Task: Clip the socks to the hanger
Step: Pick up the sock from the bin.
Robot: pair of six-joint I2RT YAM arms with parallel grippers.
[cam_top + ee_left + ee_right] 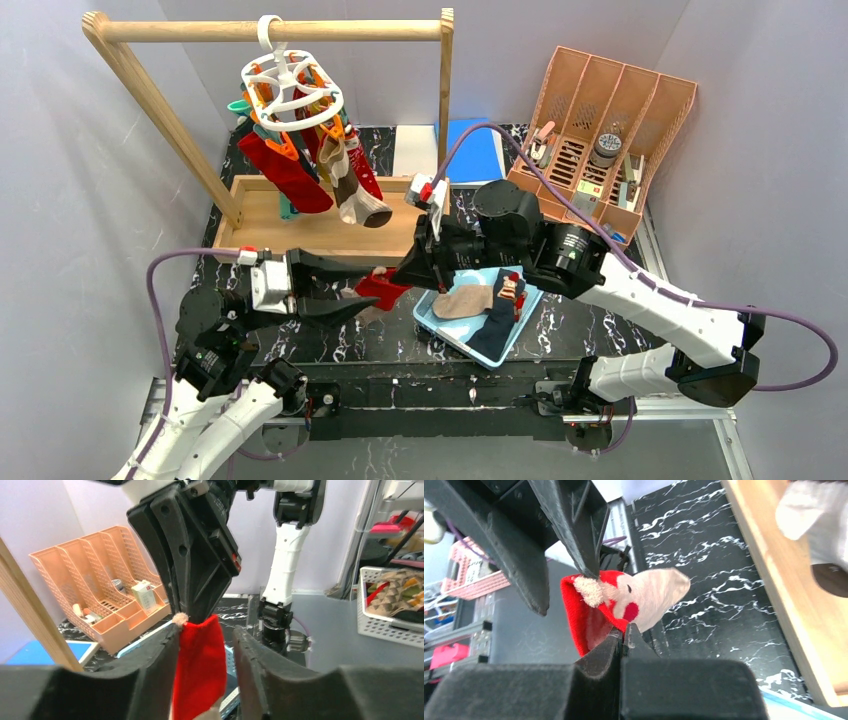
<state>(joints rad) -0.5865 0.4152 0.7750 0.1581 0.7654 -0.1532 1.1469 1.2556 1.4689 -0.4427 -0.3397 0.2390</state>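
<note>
A red sock [380,290] with a beige toe is held up between both arms over the dark table. My right gripper [624,630] is shut on the red sock's [649,590] cuff edge. My left gripper [206,630] stands open around the same sock [197,665], which rests against the left finger with a gap on the right. The white ring hanger [290,90] hangs from the wooden rail, with a red sock [290,170] and a beige one [355,190] clipped to it. More socks [465,302] lie in a light blue tray [430,320].
The wooden rail frame [270,30] stands on a wooden base [320,235] at the back left. A peach desk organizer [610,120] sits at the back right, a blue sheet [470,150] beside it. A white basket [390,605] stands off the table.
</note>
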